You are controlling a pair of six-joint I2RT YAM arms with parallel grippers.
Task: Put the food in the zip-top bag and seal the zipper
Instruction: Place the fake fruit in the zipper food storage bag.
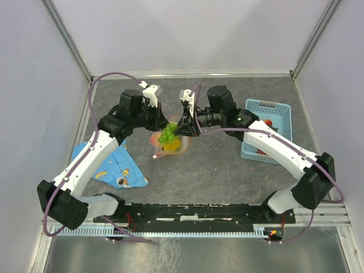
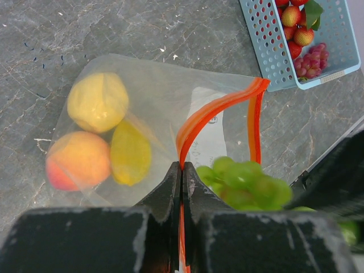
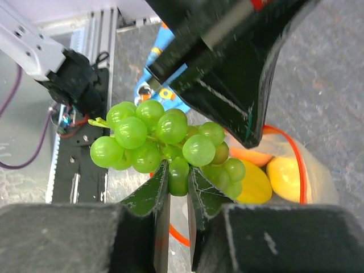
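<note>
Status: task partly done, zipper unsealed.

Nearest, at the left of the desk (image 1: 216, 170), a blue patterned cloth (image 1: 116, 168) lies apart from the work.

At mid-desk the zip-top bag (image 2: 153, 85) lies with its mouth open. Inside are two yellow lemon pieces (image 2: 98, 101) and one peach (image 2: 78, 160). The left fingers (image 2: 182, 173) are pinched tight on the orange-red zipper (image 2: 216, 107), holding the rim up. The right fingers (image 3: 168, 183) are closed narrowly on a green grape bunch (image 3: 153, 136), which hangs at the mouth, not yet inside.

Farther right, the light-blue basket (image 2: 273, 51) holds strawberries (image 2: 298, 25) and a purple grape bunch (image 2: 311, 60).

Outstanding, in my judgement: release the green bunch into the bag, transfer the basket's fruit, then run the zipper shut.
</note>
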